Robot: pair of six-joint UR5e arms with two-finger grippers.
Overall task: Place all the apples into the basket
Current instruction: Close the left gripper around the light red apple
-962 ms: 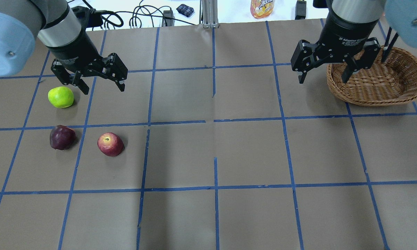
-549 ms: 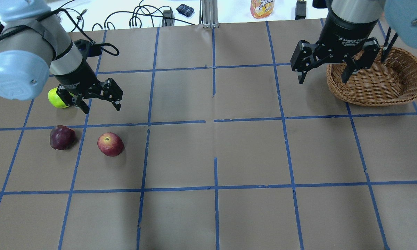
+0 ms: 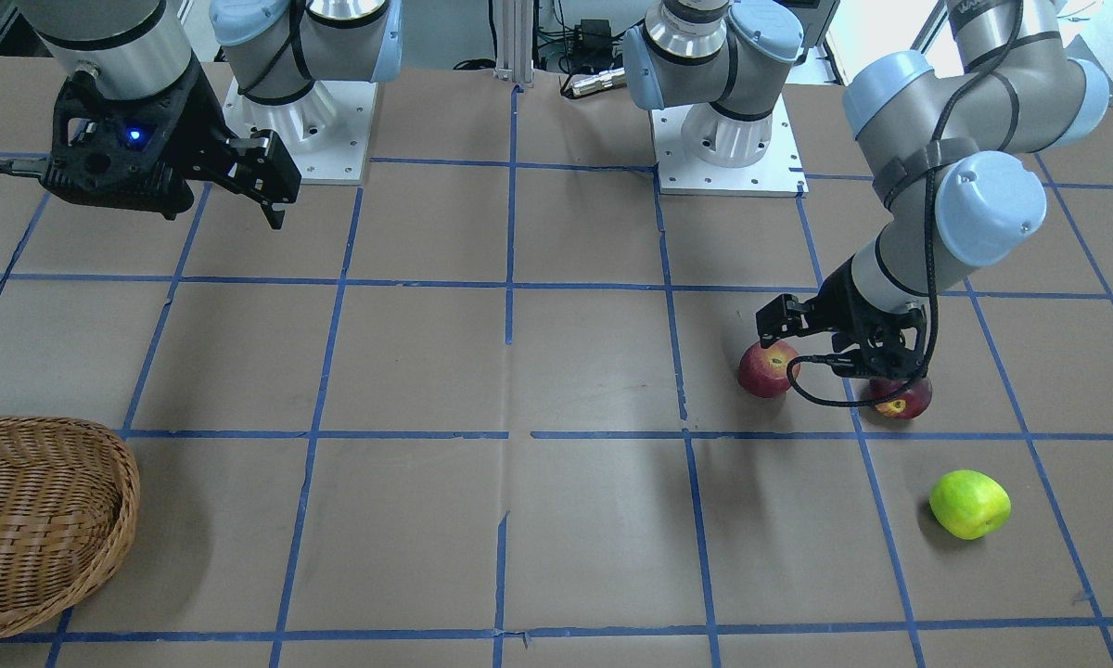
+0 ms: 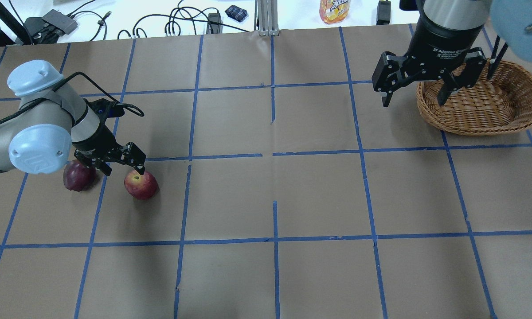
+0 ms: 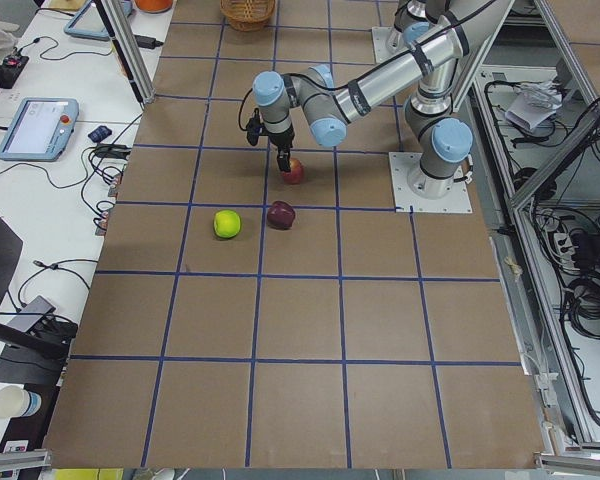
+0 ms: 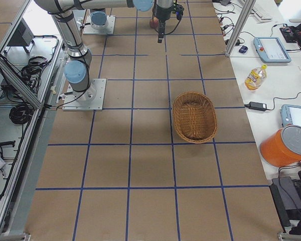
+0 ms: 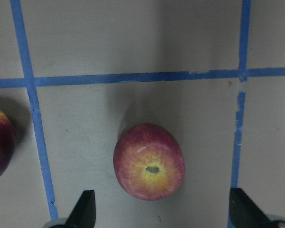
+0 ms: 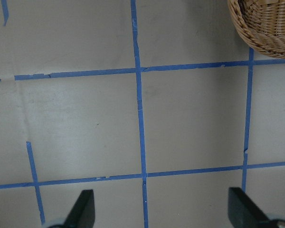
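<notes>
The red apple (image 4: 140, 184) with a yellowish dimple lies on the table at the left. My left gripper (image 4: 122, 167) is open and low beside it, one fingertip close to the apple's top. In the left wrist view the red apple (image 7: 149, 161) shows between the open fingertips. The maroon apple (image 4: 76, 176) sits just left, partly under the wrist. The green apple (image 3: 970, 504) lies apart in the front-facing view; my left arm hides it in the overhead view. The wicker basket (image 4: 470, 128) holds nothing at the far right. My right gripper (image 4: 412, 102) hangs open at its left rim.
Blue tape lines divide the brown paper table (image 4: 275, 195) into squares. Cables, a juice bottle (image 4: 334, 9) and small devices lie past the far edge. The two arm bases (image 3: 728, 139) stand on the robot's side.
My left arm has swung from beside the green apple toward the near side and lower, reaching the red apple and covering the green one in the overhead view. The right arm has held still.
</notes>
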